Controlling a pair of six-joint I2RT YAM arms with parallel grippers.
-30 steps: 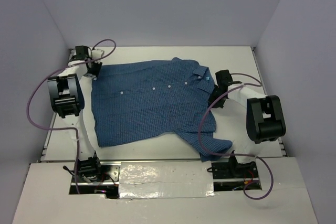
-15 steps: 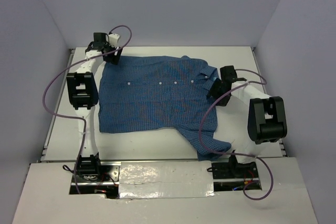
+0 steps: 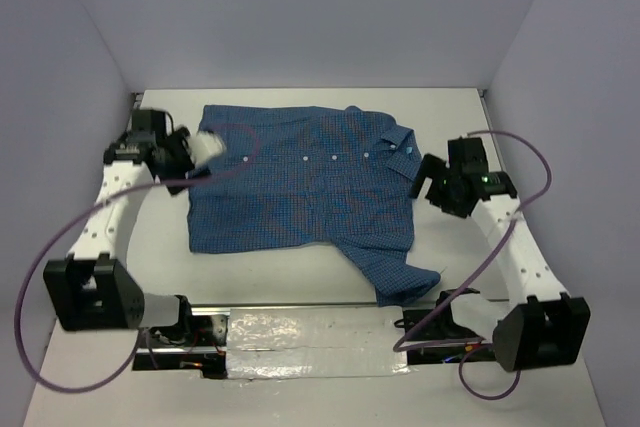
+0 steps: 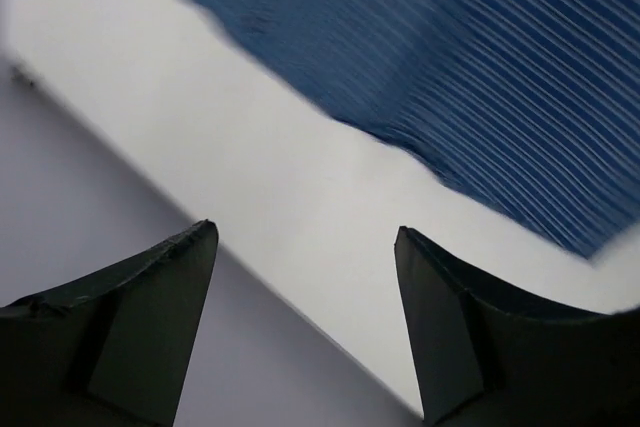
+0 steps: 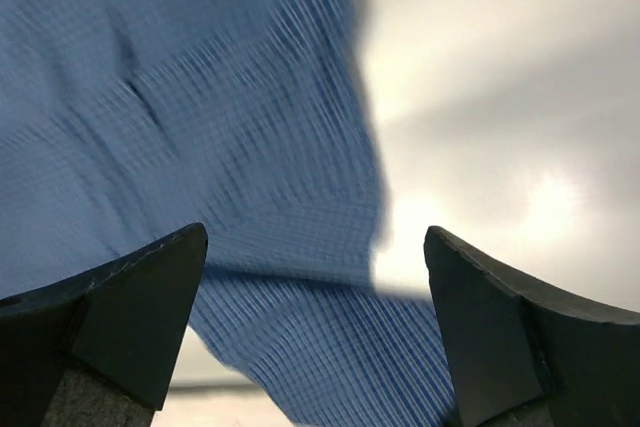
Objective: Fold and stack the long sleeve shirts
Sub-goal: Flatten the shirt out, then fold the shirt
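We see both jaws wide, empty — blue checked shirt (image 3: 300, 187) between them, collar (image 3: 398, 139) frame-right, loose sleeve (image 3: 400, 272) nearer right arm (image 3: 512, 247).

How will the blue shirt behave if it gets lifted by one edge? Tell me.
Probably floppy: the blue shirt lies flat on the table with a soft ripple along its edge. Lifted by one edge, it would likely drape and drag, and the loose sleeve would trail. It looks thin, so probably light; pushed, it would likely bunch rather than slide.
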